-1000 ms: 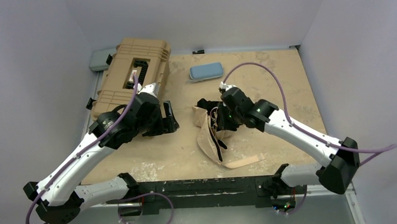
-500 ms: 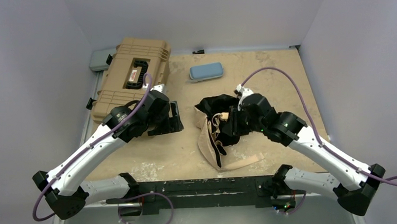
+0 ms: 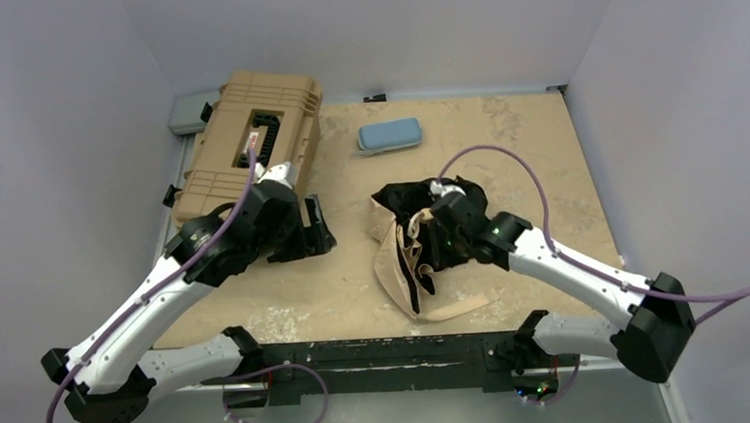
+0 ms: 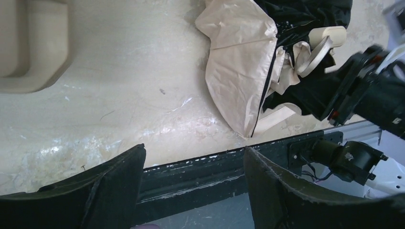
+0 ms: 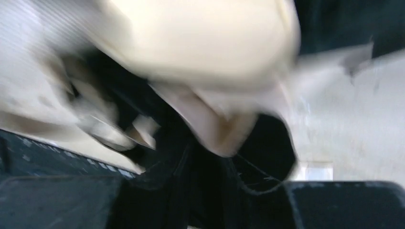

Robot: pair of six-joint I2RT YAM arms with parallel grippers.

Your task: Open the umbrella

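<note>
Shows right gripper (image 3: 431, 236) shifted toward 6 o'clock since the earlier frame, deeper into umbrella (image 3: 391, 264) folds, and left gripper (image 3: 321, 229) backed off toward 9 o'clock. Shows right fingers partly open amid black cloth, wrist view blurred, and left fingers apart, empty. Locates umbrella crumpled at table (image 3: 542, 145) centre.

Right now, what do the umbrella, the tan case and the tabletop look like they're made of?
The umbrella: thin woven fabric, probably nylon or polyester; pale beige with a slight sheen outside, glossy black inside, creased and limp. The case: moulded hard plastic, matte tan, judging by its ribs and rounded corners. The tabletop: likely wood or board, beige, scuffed with whitish smears.
</note>
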